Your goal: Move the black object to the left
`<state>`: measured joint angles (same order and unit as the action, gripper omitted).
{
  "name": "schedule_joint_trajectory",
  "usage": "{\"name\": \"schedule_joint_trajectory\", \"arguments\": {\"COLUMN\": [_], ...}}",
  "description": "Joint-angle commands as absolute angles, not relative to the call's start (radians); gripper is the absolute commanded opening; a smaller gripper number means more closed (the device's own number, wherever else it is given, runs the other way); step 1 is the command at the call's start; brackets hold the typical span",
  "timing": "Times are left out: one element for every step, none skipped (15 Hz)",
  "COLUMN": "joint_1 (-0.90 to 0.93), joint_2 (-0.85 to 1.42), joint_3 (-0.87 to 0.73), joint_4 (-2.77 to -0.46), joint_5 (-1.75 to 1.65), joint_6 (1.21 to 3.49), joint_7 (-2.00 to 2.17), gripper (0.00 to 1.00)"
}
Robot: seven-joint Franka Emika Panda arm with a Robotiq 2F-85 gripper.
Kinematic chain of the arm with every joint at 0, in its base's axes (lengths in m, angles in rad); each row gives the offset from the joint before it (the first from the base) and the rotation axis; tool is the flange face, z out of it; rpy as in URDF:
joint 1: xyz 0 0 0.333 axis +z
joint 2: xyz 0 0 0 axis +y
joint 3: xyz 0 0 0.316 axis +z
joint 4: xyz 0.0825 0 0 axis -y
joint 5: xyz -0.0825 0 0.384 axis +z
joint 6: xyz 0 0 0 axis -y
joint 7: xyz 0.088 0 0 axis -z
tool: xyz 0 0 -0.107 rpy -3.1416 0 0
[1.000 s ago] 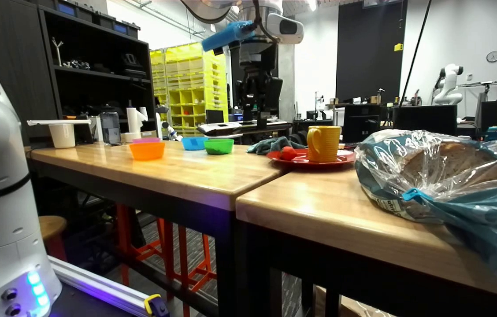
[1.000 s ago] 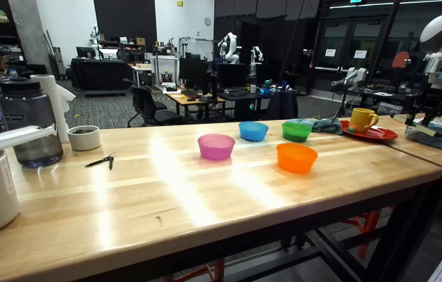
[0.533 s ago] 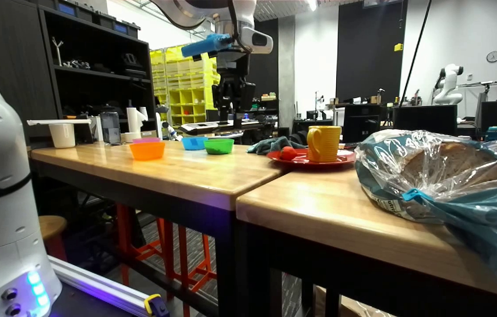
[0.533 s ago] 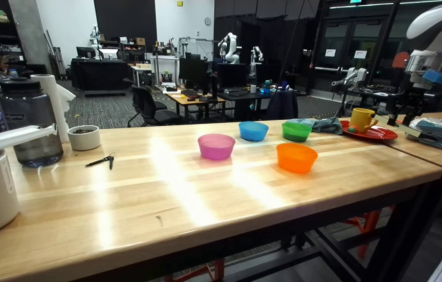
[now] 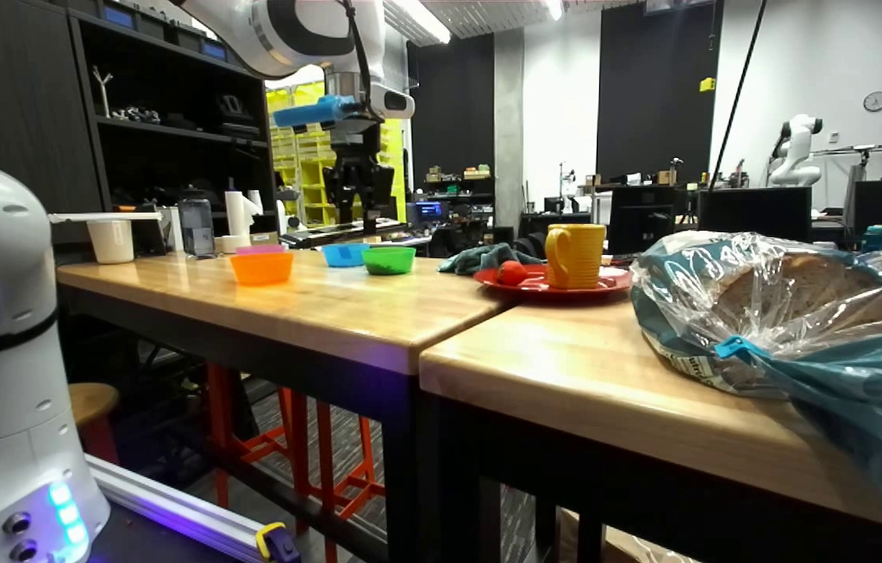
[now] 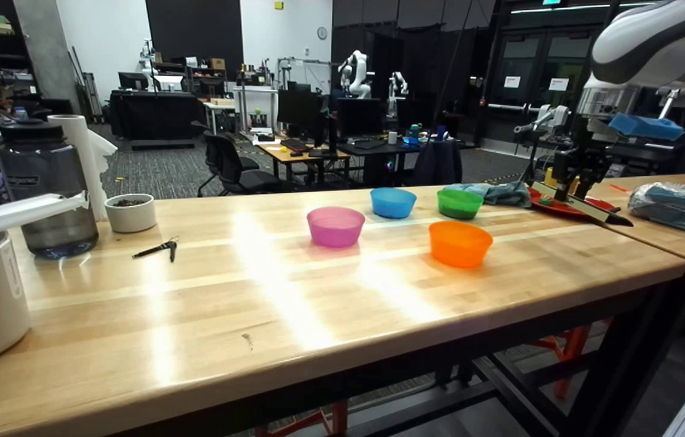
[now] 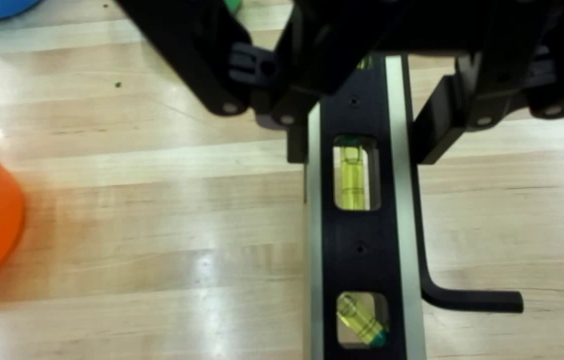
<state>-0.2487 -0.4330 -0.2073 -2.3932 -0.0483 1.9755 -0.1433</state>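
Black spirit level (image 7: 359, 230) aloft, not touching the bench (image 6: 197, 315); it hangs over the stretch between the orange bowl (image 6: 460, 244) and the end edge that meets the adjoining bench (image 5: 543, 336). Gripper (image 7: 364, 145) pinching it across the narrow width, a finger to each long side, by the central vial (image 7: 353, 175); mid-length hold presumably so neither end sags. Black hex key (image 7: 474, 300) lies along one flank, long arm apparently caught between level and finger, short arm jutting free; whether a magnet helps, cannot tell. Blue bowl (image 6: 392, 203) and green bowl (image 6: 459, 204) sit by the far edge. Judged: carrying step, setting-down not yet done; left likely means parallel to the near edge, away from the adjoining bench; go above bowl rims; key likeliest to slip on release.
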Motion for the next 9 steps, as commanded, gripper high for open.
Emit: {"name": "schedule_joint_trajectory", "arguments": {"joint_1": [-0.188, -0.170, -0.154, -0.137, -0.121, -0.105, -0.087, -0.071, -0.056], "joint_2": [-0.481, -0.479, -0.476, -0.470, -0.464, -0.459, -0.451, -0.445, -0.436], "joint_3": [-0.143, -0.127, -0.111, -0.095, -0.080, -0.066, -0.052, -0.039, -0.027], "joint_4": [-2.450, -2.454, -2.461, -2.464, -2.463, -2.462, -2.455, -2.451, -2.445], "joint_5": [-0.064, -0.062, -0.063, -0.064, -0.063, -0.062, -0.060, -0.060, -0.058], "joint_6": [1.996, 1.997, 2.006, 2.015, 2.022, 2.030, 2.031, 2.039, 2.046], "joint_7": [-0.097, -0.091, -0.088, -0.083, -0.077, -0.077, -0.078, -0.078, -0.077], "gripper": [0.31, 0.31, 0.31, 0.31, 0.31, 0.31, 0.31, 0.31, 0.31]}}
